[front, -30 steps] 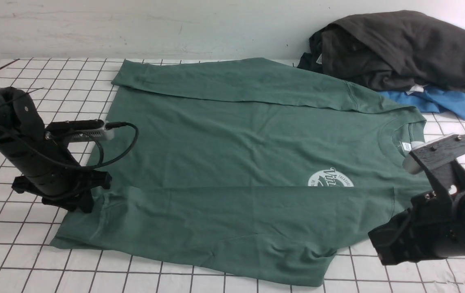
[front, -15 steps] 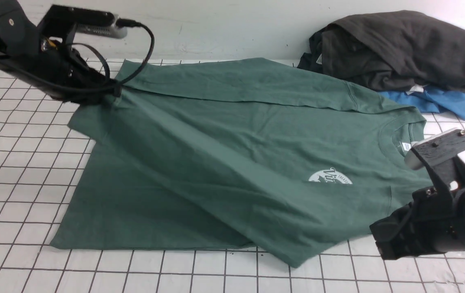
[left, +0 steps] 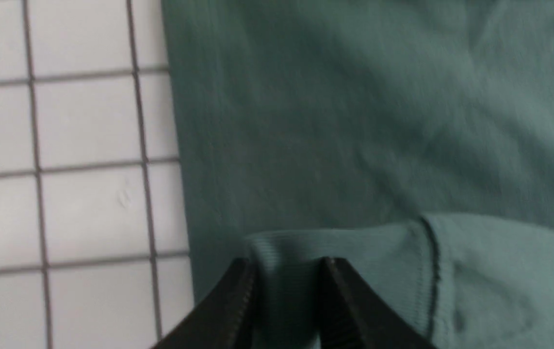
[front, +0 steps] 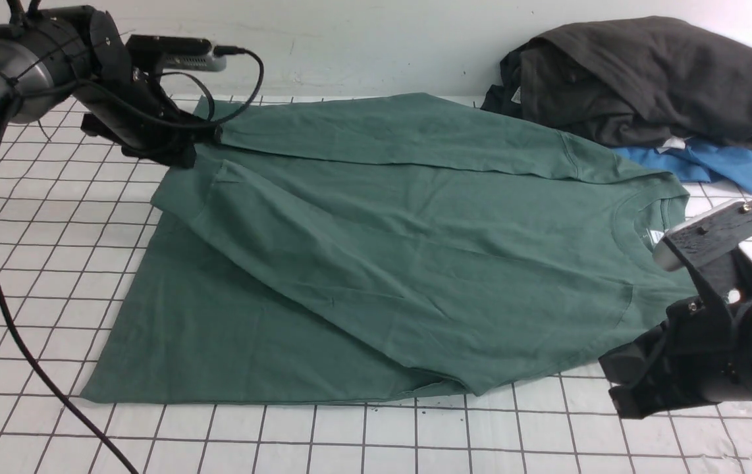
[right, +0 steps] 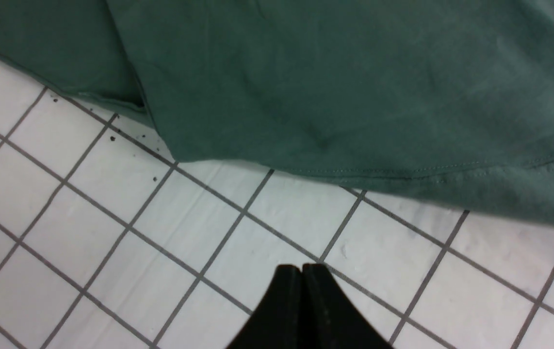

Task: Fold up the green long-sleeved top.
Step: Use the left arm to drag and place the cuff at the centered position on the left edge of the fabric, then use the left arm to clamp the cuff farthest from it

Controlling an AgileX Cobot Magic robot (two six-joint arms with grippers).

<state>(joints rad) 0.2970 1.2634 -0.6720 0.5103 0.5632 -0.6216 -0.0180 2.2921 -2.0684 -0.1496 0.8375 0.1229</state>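
Observation:
The green long-sleeved top (front: 415,250) lies flat on the gridded table, neck to the right with its white label (front: 654,236) showing. One sleeve is folded along the far edge. The other sleeve runs diagonally across the body to the far left corner. There my left gripper (front: 185,155) stands low over the cloth. In the left wrist view its jaws (left: 286,264) are parted, with the ribbed cuff (left: 364,242) lying between them. My right gripper (front: 619,388) (right: 302,266) is shut on nothing, over bare table just off the top's near right edge.
A dark grey garment (front: 646,79) is heaped on a bright blue one (front: 712,168) at the far right, touching the top's shoulder. A white wall runs behind the table. White gridded table surface (front: 40,316) shows to the left and along the front.
My left gripper carried the near sleeve's cuff from the near left to the far left corner, laying the sleeve over the chest logo. Its jaws have since parted. The right arm barely moved.

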